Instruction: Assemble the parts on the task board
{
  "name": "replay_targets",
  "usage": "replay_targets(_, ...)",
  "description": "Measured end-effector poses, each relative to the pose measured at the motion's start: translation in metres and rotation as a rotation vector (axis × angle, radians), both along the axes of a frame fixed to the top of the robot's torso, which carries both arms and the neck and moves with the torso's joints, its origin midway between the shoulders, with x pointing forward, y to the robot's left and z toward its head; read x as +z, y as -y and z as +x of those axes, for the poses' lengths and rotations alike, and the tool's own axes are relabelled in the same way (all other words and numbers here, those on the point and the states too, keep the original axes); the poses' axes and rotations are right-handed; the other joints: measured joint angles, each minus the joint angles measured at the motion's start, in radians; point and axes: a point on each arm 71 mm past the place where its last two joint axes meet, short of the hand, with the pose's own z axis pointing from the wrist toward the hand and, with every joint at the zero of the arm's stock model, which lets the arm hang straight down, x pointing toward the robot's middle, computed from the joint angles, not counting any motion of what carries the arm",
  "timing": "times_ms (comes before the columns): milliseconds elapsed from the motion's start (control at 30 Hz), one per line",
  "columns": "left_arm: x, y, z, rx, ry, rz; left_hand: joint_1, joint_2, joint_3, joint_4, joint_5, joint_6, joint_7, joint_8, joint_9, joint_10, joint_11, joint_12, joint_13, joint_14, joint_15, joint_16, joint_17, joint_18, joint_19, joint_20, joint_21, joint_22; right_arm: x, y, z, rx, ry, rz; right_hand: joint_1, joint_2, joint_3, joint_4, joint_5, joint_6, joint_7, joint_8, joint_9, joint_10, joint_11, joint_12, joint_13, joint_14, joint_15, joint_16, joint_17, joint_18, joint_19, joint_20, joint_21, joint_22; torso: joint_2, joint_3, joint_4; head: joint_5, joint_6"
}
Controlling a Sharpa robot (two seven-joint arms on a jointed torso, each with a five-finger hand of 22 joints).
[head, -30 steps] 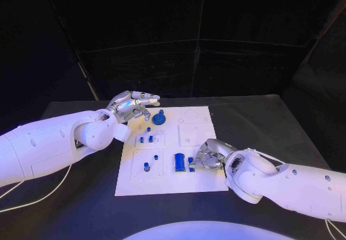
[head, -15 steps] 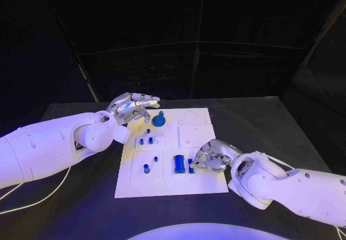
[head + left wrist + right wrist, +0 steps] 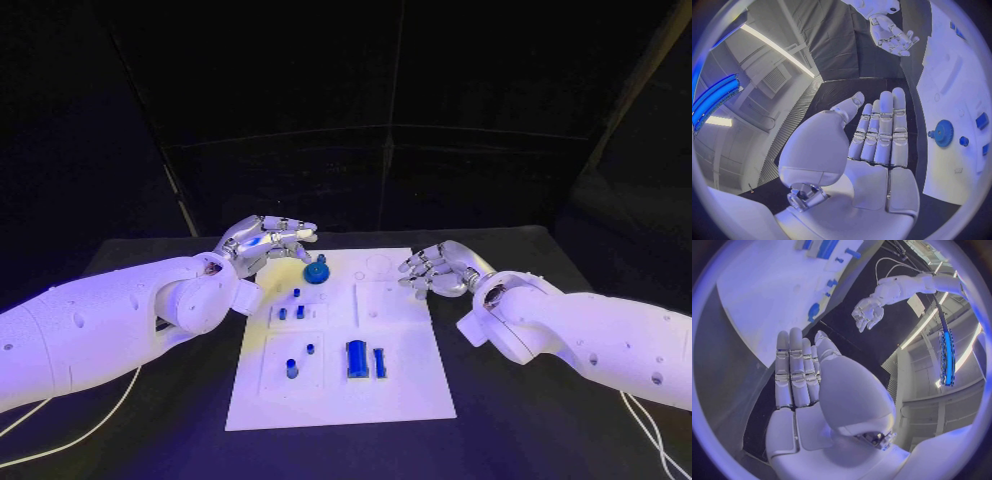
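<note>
The white task board (image 3: pixel 340 400) lies mid-table. A blue gear (image 3: pixel 316 270) stands near its far edge, just right of my left hand (image 3: pixel 267 240), which hovers at the board's far left corner with its fingers straight and nothing in them. My right hand (image 3: pixel 440 268) hangs at the board's far right edge, likewise flat and empty. A blue cylinder (image 3: pixel 356 358) and a thin blue bar (image 3: pixel 381 362) lie side by side on the board's near half. The left wrist view shows the left hand (image 3: pixel 873 135), gear (image 3: pixel 944 133) and board (image 3: pixel 948 80).
Small blue pegs (image 3: pixel 293 312) sit in a recessed plate left of centre, and two more small parts (image 3: pixel 299 360) sit in the near-left plate. Black table (image 3: pixel 548 420) surrounds the board. In the right wrist view my right hand (image 3: pixel 801 375) is at the board's edge.
My right hand has left the blue bar at the board's near right and moved up to the far right edge. The bar stays beside the cylinder. The left hand has barely moved.
</note>
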Motion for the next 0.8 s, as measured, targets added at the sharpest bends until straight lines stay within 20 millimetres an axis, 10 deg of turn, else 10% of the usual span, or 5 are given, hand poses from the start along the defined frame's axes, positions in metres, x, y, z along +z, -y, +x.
replay_targets(100,-0.003,-0.001,0.009,0.031,0.009,0.003,-0.001,-0.001,0.001,0.004,0.0,-0.01,0.01,-0.012,-0.004,-0.018,0.018,-0.039,-0.003,-0.081,0.046,-0.178,-0.091,0.0,-0.11,0.034,-0.127,-0.088,0.002,0.007,0.019,-0.019,0.017,0.08,0.03,-0.004,0.026,-0.005,-0.026,0.021,0.007,-0.033,-0.037,0.022,0.019,-0.09,-0.126,-0.064,0.021,-0.14,-0.079,0.0,-0.064,0.027,-0.079,-0.042,-0.01,-0.002,0.0018,0.002,0.023)
replay_targets(367,-0.011,-0.004,0.03,0.156,0.037,0.01,-0.01,-0.01,-0.039,0.019,0.0,-0.024,-0.013,-0.05,-0.005,-0.032,0.037,-0.113,-0.003,-0.056,0.083,-0.373,-0.2,0.0,-0.176,0.091,-0.283,-0.234,0.001,0.007,0.057,-0.036,0.048,0.241,-0.007,-0.039,0.031,0.013,-0.035,0.06,0.02,-0.129,-0.138,0.067,0.052,-0.245,-0.404,-0.138,0.086,-0.381,-0.274,0.0,-0.127,0.109,-0.274,-0.157,-0.032,-0.0021,0.0032,0.013,0.074)
replay_targets(800,-0.021,-0.002,0.04,0.265,0.058,0.011,-0.038,0.004,-0.089,0.041,-0.009,-0.044,-0.035,-0.075,-0.011,-0.062,0.047,-0.169,-0.008,-0.052,0.087,-0.475,-0.251,0.014,-0.203,0.106,-0.344,-0.322,-0.003,0.004,0.074,-0.057,0.051,0.356,-0.083,-0.015,0.038,-0.053,-0.035,0.044,0.015,-0.145,-0.217,0.045,0.057,-0.293,-0.514,-0.129,0.09,-0.429,-0.391,0.0,-0.085,0.111,-0.367,-0.221,-0.045,0.0039,0.0076,0.025,0.105)
